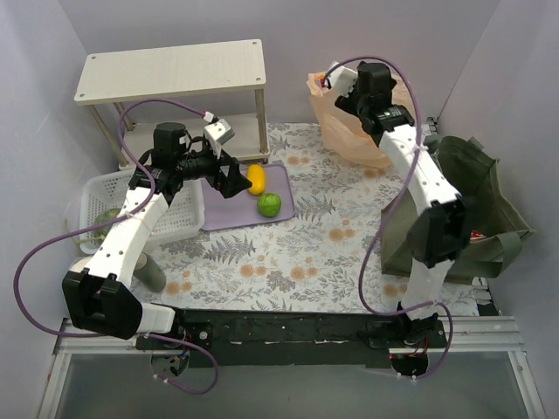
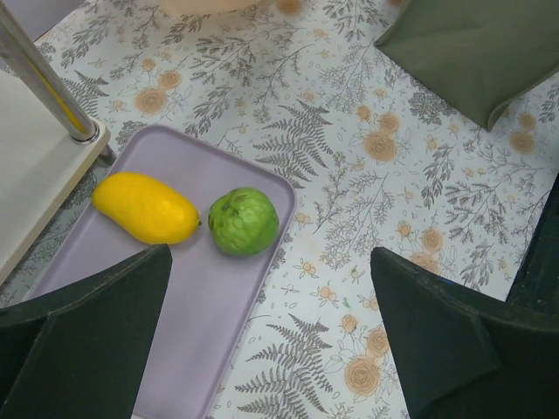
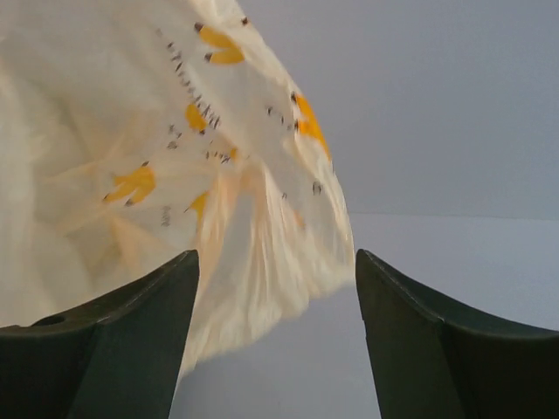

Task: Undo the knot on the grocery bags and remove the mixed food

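1. Two pieces of the mixed food, a yellow oval fruit (image 2: 146, 208) and a green round fruit (image 2: 244, 221), lie just beside each other on a lilac tray (image 2: 201, 323). They sit below the left gripper (image 2: 269, 253), a little beyond its fingertips.
2. At the far right of the floral cloth (image 1: 306, 253), the grocery bag (image 1: 349, 131) sits under the right gripper (image 3: 276, 253). From the wrist, its film fills the space ahead and to the left of the fingers (I cannot tell whether it touches them).
3. The bag is thin, crinkled and pale peach, with orange print and small dark lettering. It stands just beyond the olive-green tote (image 1: 463, 201).
4. The right arm reaches far up the right side, its wrist held nearly level at the bag and its jaws spread wide with nothing held.
5. The left arm stretches toward the centre past the white basket (image 1: 105, 196), in front of the wooden shelf (image 1: 170, 70). Its jaws are also wide apart and empty.
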### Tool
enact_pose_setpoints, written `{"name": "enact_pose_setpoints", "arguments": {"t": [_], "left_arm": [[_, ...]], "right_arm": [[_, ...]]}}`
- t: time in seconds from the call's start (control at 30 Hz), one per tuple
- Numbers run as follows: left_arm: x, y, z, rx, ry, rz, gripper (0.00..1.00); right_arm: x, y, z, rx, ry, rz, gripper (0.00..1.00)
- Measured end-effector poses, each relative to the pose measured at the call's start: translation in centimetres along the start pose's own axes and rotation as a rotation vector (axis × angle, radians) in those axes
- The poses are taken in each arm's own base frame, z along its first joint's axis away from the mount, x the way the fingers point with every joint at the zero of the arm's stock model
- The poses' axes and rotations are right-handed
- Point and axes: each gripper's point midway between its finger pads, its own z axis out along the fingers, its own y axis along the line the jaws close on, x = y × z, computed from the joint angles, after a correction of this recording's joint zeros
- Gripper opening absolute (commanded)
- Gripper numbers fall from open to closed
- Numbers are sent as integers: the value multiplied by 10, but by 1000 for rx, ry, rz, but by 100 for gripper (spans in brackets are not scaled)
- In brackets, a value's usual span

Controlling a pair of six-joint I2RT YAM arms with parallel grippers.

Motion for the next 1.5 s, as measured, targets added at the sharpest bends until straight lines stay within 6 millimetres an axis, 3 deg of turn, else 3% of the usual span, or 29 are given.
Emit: {"name": "enact_pose_setpoints", "arguments": {"t": [0.07, 0.17, 0.3, 0.4, 0.47, 0.57, 0.73, 0.8, 0.83, 0.9, 0.97, 1.1, 1.17, 1.3, 1.37, 1.4, 1.43, 1.5], "left_arm": [[-3, -1, 0, 9, -11, -3, 98], [-6, -4, 1, 22, -21, -6, 98], [-8, -13, 7, 50, -31, 1, 98], [-5, -20, 11, 78, -29, -13, 98], [-3, -22, 15, 95, -30, -31, 98], [1, -21, 21, 111, -25, -66, 98], [4, -20, 28, 124, -22, -104, 98], [4, -21, 30, 128, -22, -110, 98], [3, -24, 31, 136, -22, -110, 98], [3, -30, 34, 146, -18, -103, 98], [5, -37, 37, 160, -11, -88, 98], [11, -53, 38, 181, 10, -52, 98], [10, -56, 37, 176, 12, -32, 98], [10, -49, 36, 137, 13, -3, 98], [11, -46, 36, 120, 18, 4, 98], [11, -45, 36, 113, 20, 7, 98], [11, -44, 36, 110, 21, 10, 98], [12, -43, 37, 107, 24, 10, 98]], "right_arm": [[-2, -5, -45, -17, -20, 67, 79], [4, -34, -122, 18, -61, 197, 79], [44, -68, -226, 105, -65, 366, 80], [85, -54, -264, 120, 8, 401, 79], [118, -29, -278, 79, 96, 398, 78], [155, 5, -282, -7, 244, 404, 77], [183, 46, -263, -158, 418, 485, 73], [196, 63, -252, -226, 492, 545, 59], [205, 75, -245, -273, 542, 587, 38], [211, 91, -240, -352, 581, 623, 17], [202, 100, -239, -430, 555, 650, 2], [156, 111, -247, -603, 385, 702, 1], [128, 130, -258, -724, 307, 650, 1], [66, 178, -302, -1015, 129, 483, 1], [45, 197, -330, -1148, 60, 411, 1], [37, 204, -342, -1198, 27, 383, 7], [30, 207, -351, -1236, 0, 365, 29], [18, 210, -363, -1298, -29, 353, 39]]}}
